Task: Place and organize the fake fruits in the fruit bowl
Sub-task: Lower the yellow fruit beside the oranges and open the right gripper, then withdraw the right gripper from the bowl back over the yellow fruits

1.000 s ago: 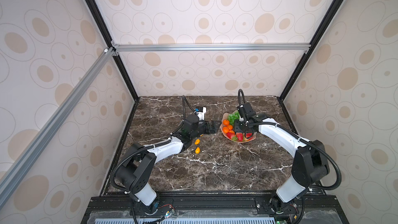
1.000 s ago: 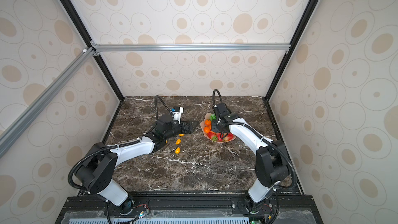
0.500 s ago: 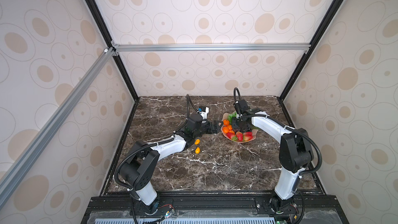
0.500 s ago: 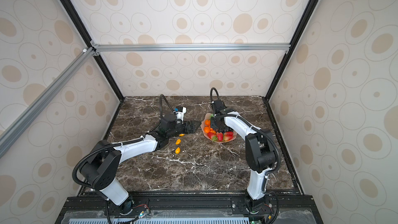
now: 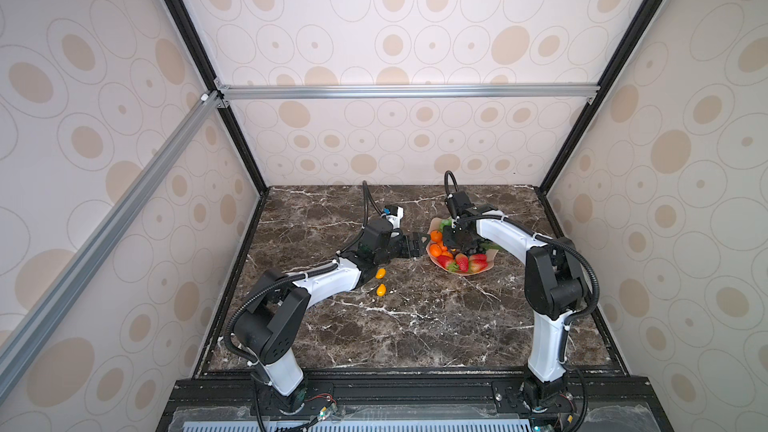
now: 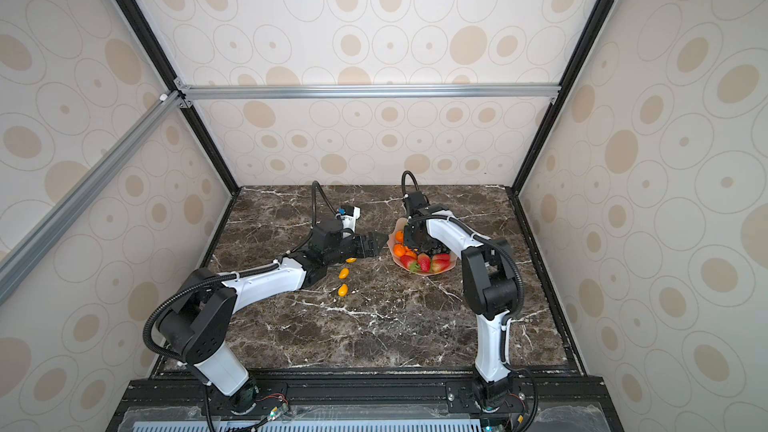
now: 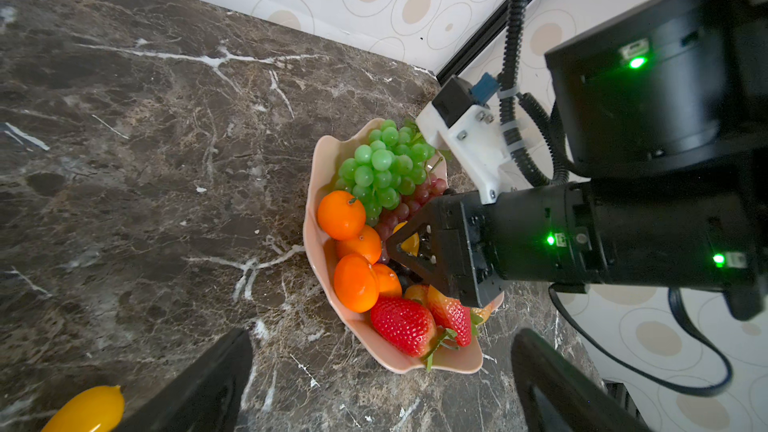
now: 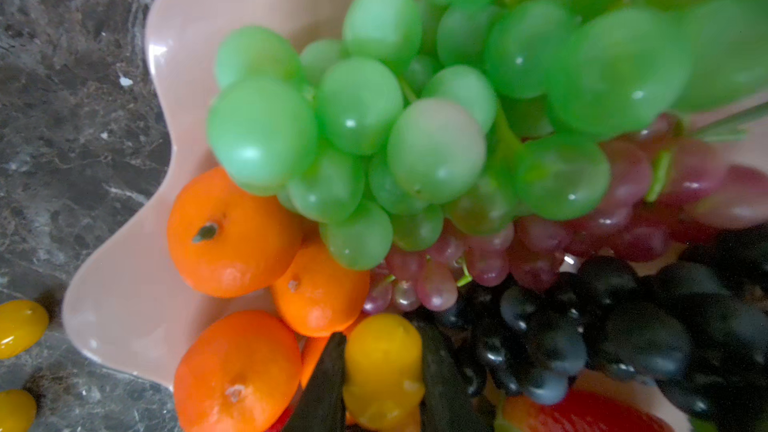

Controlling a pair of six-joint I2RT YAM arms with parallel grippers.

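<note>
The pale pink fruit bowl holds green grapes, red-purple grapes, black grapes, tangerines and strawberries. My right gripper hangs low over the bowl's middle, shut on a yellow kumquat. My left gripper stands open just left of the bowl, nothing between its fingers.
Loose kumquats lie on the dark marble table beside the left forearm. Enclosure walls and black frame posts close in the table at the back and both sides.
The right arm's elbow has swung inward and further back while its gripper stayed over the bowl with the kumquat. The left gripper has edged slightly closer to the bowl.
</note>
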